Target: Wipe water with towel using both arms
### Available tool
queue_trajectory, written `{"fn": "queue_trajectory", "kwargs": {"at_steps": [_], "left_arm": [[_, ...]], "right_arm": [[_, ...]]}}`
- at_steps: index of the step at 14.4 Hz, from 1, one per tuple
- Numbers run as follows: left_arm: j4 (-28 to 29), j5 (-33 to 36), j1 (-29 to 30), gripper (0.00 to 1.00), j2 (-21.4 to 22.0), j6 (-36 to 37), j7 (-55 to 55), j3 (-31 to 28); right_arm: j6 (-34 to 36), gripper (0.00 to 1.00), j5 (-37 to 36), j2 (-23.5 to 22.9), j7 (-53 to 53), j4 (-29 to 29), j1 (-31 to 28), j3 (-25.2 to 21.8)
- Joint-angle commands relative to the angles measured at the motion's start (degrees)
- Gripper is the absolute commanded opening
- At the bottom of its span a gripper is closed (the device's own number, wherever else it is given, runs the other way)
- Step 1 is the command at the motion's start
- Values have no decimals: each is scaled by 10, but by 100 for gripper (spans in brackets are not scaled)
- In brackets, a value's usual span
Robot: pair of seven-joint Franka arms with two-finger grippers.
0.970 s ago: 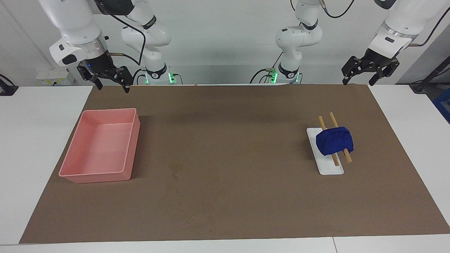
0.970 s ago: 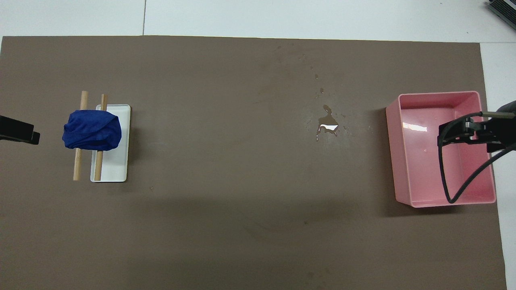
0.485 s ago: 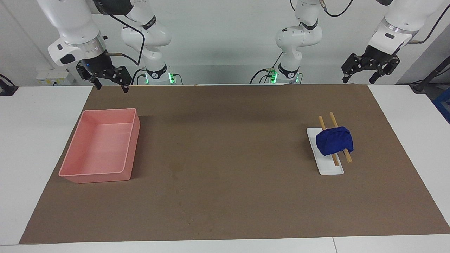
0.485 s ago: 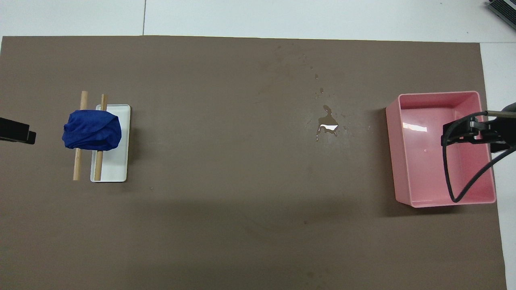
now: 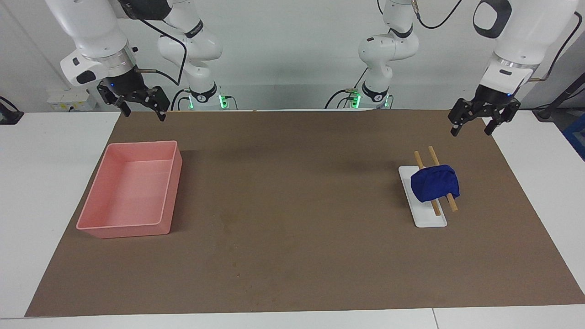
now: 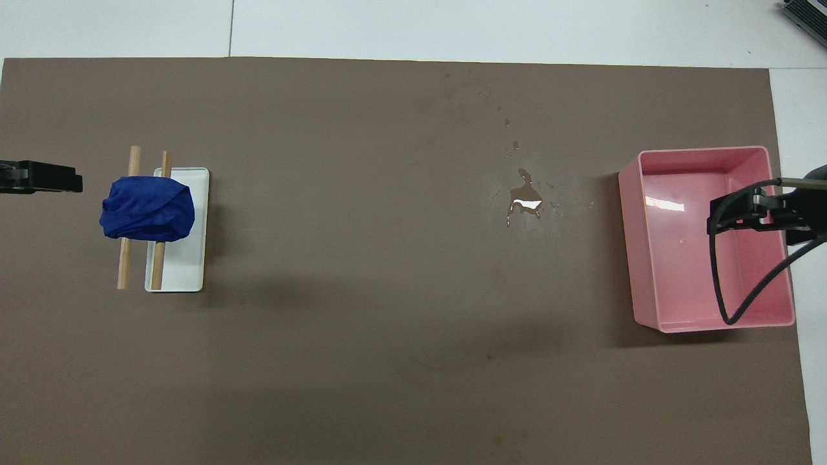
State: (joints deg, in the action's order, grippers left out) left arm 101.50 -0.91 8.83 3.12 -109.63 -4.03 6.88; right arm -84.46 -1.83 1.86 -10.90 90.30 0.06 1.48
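— Down and inward: that is where your left gripper (image 5: 475, 122) has gone since a second ago. It was higher, over the mat's edge nearest the robots; now it hangs lower, over the brown mat (image 5: 297, 256), well above the blue towel (image 5: 434, 183) and not touching it.

— So it is going for the towel?

— That is how you should read it (a judgement, not a thing seen). The towel is bunched over two wooden sticks (image 5: 436, 180) on the white tray (image 5: 426, 218), toward the left arm's end of the table, untouched.

— Fingers?

— Spread wide and empty on both grippers.

— Scanning the facing view from its left, what do you have?

— First your right gripper (image 5: 139, 107), waiting over the mat's edge above the pink bin (image 5: 130, 225); it has only crept outward slightly. Then the water (image 6: 526, 197), a small glinting puddle on the mat, nearer the bin than the towel and not yet wiped. Last, the tray, towel and left gripper.
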Motion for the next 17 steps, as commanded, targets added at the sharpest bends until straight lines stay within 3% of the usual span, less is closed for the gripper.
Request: {"fn": "queue_trajectory", "kwargs": {"at_steps": [1,3,7,13,15,17], "left_arm": [[45,-1,18,100,-28,-91,19,3],[59,1,10,100,-57,-128,74,3],[148,2,-9,100,-58,-226,118,4],[182,28,-10,97,-49,-235,122,3],[182,28,-10,83,-49,-233,126,3],[182,28,-10,50,-49,-228,142,4]], "right_arm": [[-4,100,3,15,17,17,-7,2],[-4,100,3,15,18,17,-8,2],[-4,100,3,15,18,17,-8,2],[-4,100,3,15,18,17,-8,2],[-4,100,3,15,18,17,-8,2],[-4,100,3,15,18,17,-8,2]]}}
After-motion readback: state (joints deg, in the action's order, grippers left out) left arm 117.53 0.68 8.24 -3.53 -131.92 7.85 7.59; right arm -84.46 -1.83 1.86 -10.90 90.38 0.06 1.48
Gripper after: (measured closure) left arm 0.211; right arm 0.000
